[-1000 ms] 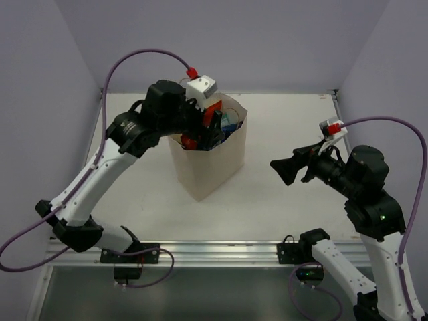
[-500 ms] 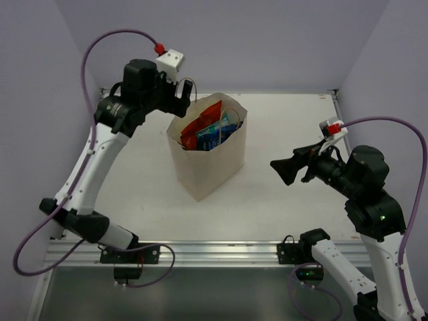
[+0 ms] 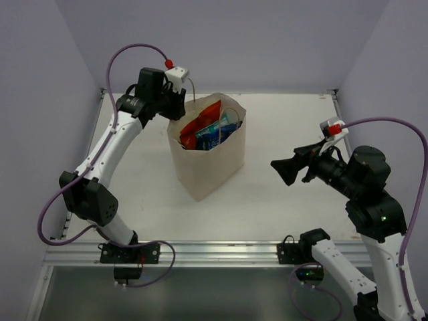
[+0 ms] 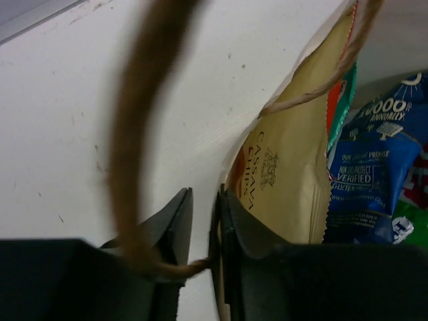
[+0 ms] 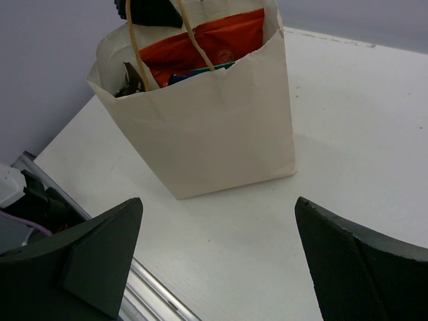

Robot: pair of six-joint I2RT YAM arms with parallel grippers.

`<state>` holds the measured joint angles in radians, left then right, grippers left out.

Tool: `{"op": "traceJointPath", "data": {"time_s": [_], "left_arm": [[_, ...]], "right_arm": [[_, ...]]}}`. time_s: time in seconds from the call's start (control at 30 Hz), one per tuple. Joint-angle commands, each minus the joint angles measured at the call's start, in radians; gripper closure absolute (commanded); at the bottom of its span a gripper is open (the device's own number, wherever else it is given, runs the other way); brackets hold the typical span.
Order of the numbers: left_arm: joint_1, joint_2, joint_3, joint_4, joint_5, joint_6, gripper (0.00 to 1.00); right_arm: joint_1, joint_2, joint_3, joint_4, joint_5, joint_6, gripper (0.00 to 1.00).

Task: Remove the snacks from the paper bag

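The cream paper bag stands upright mid-table, also facing my right wrist camera. Inside it are several snacks: an orange-red packet, a blue pack, a cream chip bag and a bit of green pack. My left gripper is at the bag's far-left rim. Its jaws are drawn nearly together on the rim, with the twisted handle crossing between them. My right gripper hovers right of the bag, open and holding nothing.
An aluminium rail runs along the near table edge. Lilac walls close in the left, back and right sides. White tabletop lies between the bag and my right gripper.
My left gripper came down from above the bag's mouth, swung to the back-left rim and closed from wide open to nearly together. The right arm has not moved.
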<state>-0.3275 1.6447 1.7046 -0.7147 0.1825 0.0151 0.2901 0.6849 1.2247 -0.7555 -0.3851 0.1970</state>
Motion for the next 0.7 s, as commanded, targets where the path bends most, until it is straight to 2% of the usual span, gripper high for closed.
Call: {"op": "traceJointPath", "data": {"time_s": [0.0,0.07,0.1,0.2,0.27,0.43,0.57,0.67], "left_arm": [[0.001,-0.043,-0.051,0.080,0.086,0.011,0.75],[0.001,-0.040,-0.051,0.081,0.094,0.019,0.89],[0.001,-0.039,-0.043,0.080,0.092,0.022,1.00],[0.001,-0.031,0.022,0.064,0.072,0.051,1.00],[0.001,-0.025,0.076,0.060,0.008,0.069,1.00],[-0.002,-0.020,0.228,0.087,-0.087,0.134,1.00],[-0.070,-0.075,0.199,0.124,-0.141,0.196,1.00],[-0.154,-0.149,0.069,0.165,-0.207,0.215,1.00]], "right_arm": [[0.003,0.010,0.007,0.033,-0.027,-0.013,0.01],[0.003,0.021,0.013,0.050,-0.047,0.004,0.01],[0.003,0.037,0.022,0.071,-0.057,0.007,0.01],[0.003,0.077,0.073,0.105,-0.095,0.032,0.01],[0.006,0.151,0.122,0.107,-0.112,0.048,0.01],[0.098,0.342,0.323,0.117,-0.031,0.044,0.01],[0.216,0.476,0.470,0.120,0.041,0.035,0.01],[0.295,0.562,0.525,0.130,0.127,0.035,0.03]]}}
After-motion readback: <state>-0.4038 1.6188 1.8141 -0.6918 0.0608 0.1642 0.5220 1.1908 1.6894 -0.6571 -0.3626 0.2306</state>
